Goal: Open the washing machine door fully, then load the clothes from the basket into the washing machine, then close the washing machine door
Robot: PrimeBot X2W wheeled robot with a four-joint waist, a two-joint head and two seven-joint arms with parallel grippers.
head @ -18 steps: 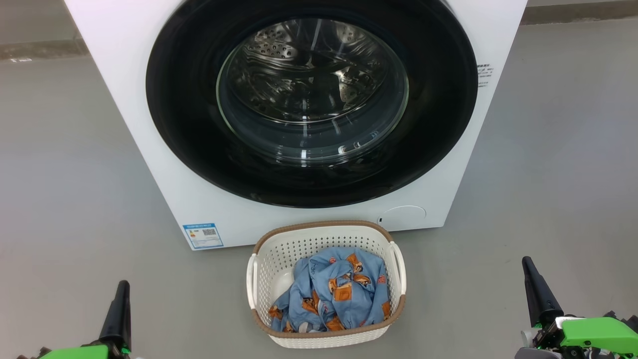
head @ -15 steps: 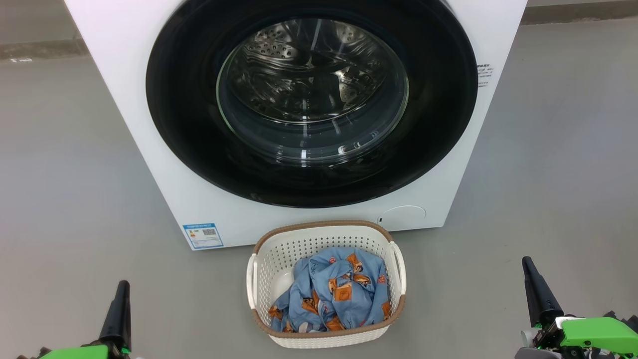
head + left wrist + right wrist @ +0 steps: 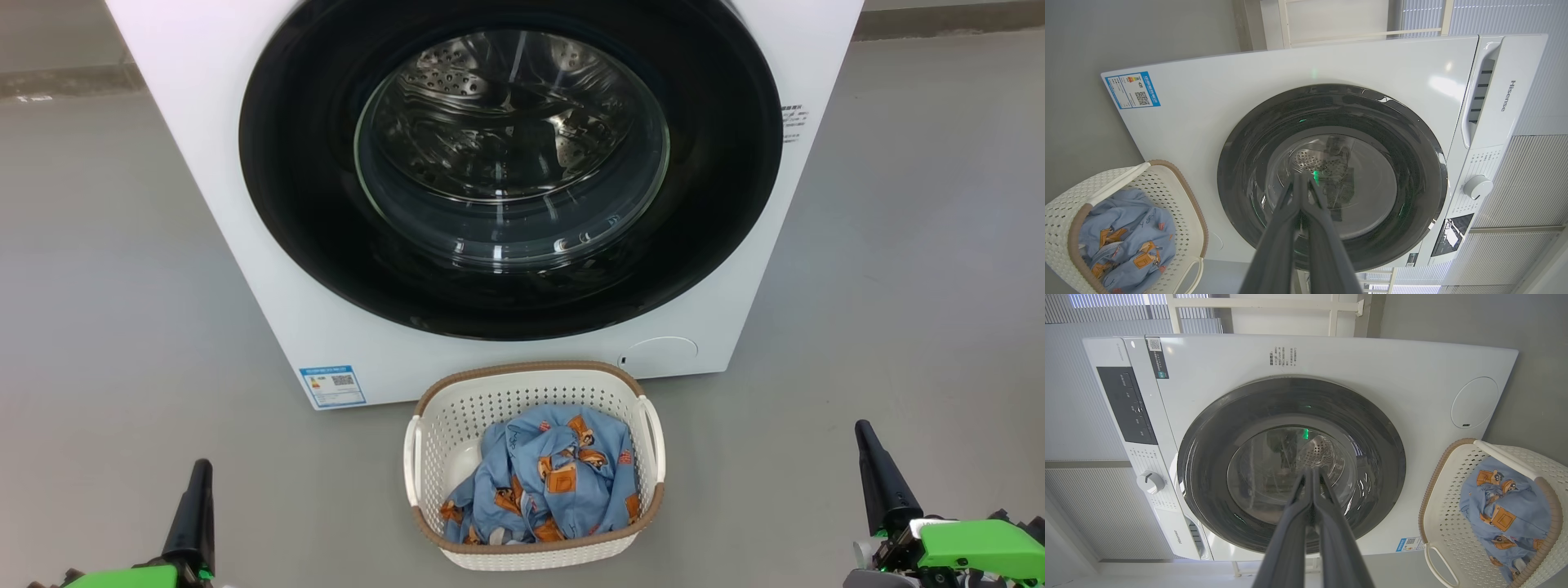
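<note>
The washing machine door (image 3: 510, 163) sits slightly ajar, its right side a little out from the front of the washing machine (image 3: 269, 310), and the steel drum shows through its bulging glass window. Low on the white front are a blue label sticker (image 3: 332, 385) at the left and a round cap (image 3: 661, 357) at the right. Just in front of the machine, on the grey floor (image 3: 122, 286), stands the basket (image 3: 535, 384), with the clothes (image 3: 555, 482) heaped inside it towards its right side. The left gripper (image 3: 194, 506) hangs low at the lower left, well apart from the basket. The right gripper (image 3: 878, 474) is at the lower right, likewise clear of everything. Both wrist views show each gripper's two dark fingers pressed together at the tips, holding nothing and pointing towards the door glass.
</note>
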